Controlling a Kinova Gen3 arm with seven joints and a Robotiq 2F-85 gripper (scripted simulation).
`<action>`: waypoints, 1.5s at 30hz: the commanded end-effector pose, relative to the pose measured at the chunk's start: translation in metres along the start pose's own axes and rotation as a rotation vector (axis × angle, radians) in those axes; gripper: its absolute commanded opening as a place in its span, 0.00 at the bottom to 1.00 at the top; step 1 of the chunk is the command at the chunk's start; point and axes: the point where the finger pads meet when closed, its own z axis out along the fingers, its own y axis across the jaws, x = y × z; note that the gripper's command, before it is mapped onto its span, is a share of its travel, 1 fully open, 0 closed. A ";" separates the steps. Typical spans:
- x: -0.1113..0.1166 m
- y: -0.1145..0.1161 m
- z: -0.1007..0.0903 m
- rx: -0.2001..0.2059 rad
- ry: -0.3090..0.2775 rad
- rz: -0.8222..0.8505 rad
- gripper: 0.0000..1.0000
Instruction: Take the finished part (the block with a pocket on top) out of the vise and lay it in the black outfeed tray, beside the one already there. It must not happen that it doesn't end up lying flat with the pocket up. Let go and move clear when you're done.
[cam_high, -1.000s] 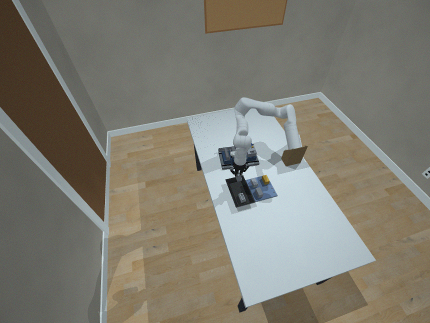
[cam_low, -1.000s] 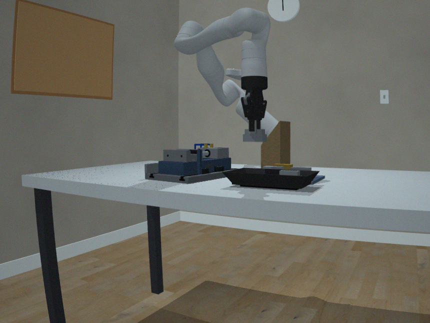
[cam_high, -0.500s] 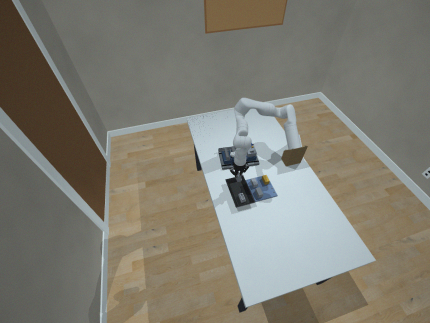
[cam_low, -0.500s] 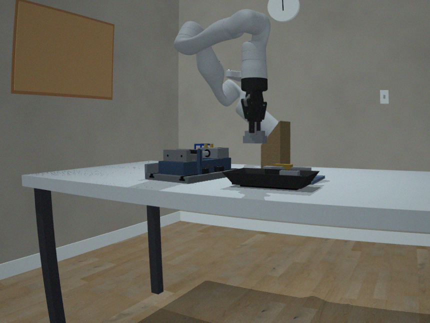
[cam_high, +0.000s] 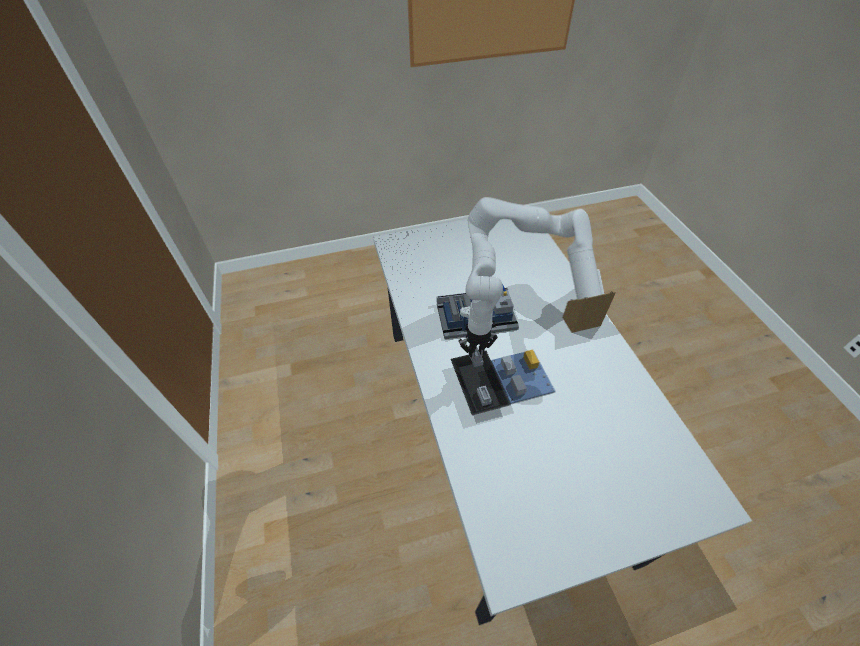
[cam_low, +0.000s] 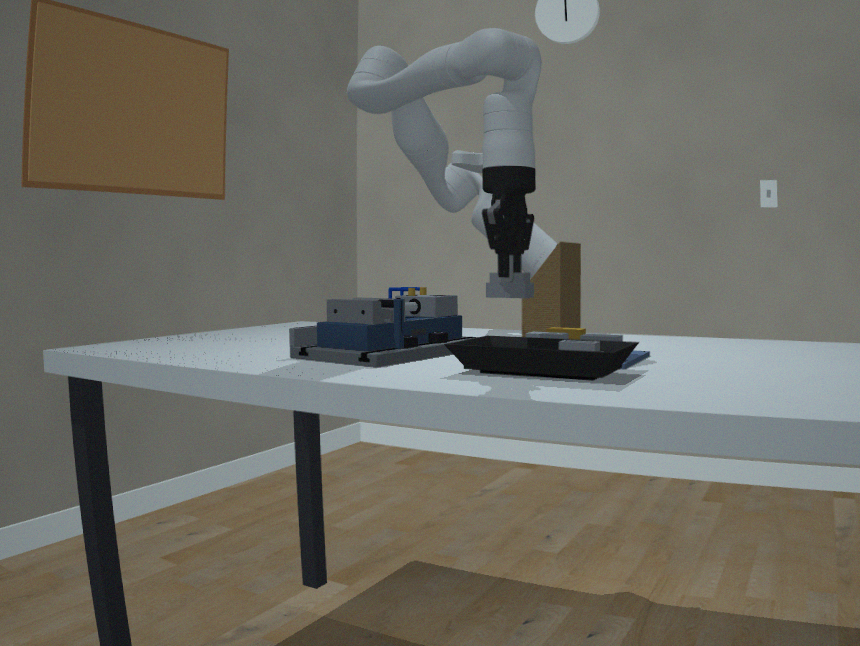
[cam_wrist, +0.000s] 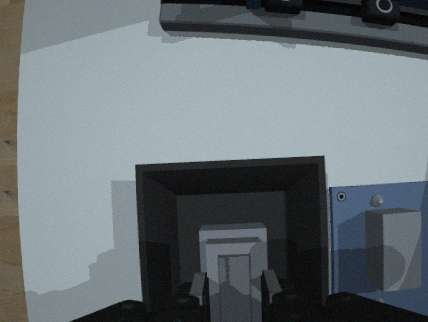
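My gripper (cam_high: 478, 349) (cam_low: 509, 268) (cam_wrist: 235, 290) is shut on the finished part (cam_high: 478, 359) (cam_low: 509, 285) (cam_wrist: 233, 240), a grey block with a pocket on top. It holds the part upright in the air, above the end of the black outfeed tray (cam_high: 461, 377) (cam_low: 486, 349) (cam_wrist: 156, 226) nearest the vise. Another grey pocketed part (cam_high: 483, 397) lies in the other end of the tray. The blue and grey vise (cam_high: 453, 314) (cam_low: 378, 325) (cam_wrist: 299, 0) stands behind the tray, its jaws without a part.
A blue mat (cam_high: 538, 388) (cam_wrist: 347, 233) lies right of the tray with grey blocks (cam_high: 517, 383) (cam_wrist: 392, 249) and a yellow block (cam_high: 531, 358) (cam_low: 566, 329) on it. A brown board (cam_high: 589, 312) (cam_low: 552, 288) stands at the arm's base.
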 end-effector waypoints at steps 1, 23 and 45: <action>0.000 0.000 0.004 -0.001 0.000 0.000 0.00; 0.000 0.000 0.044 -0.001 0.000 0.000 0.00; 0.000 0.000 0.072 -0.001 0.000 0.000 0.00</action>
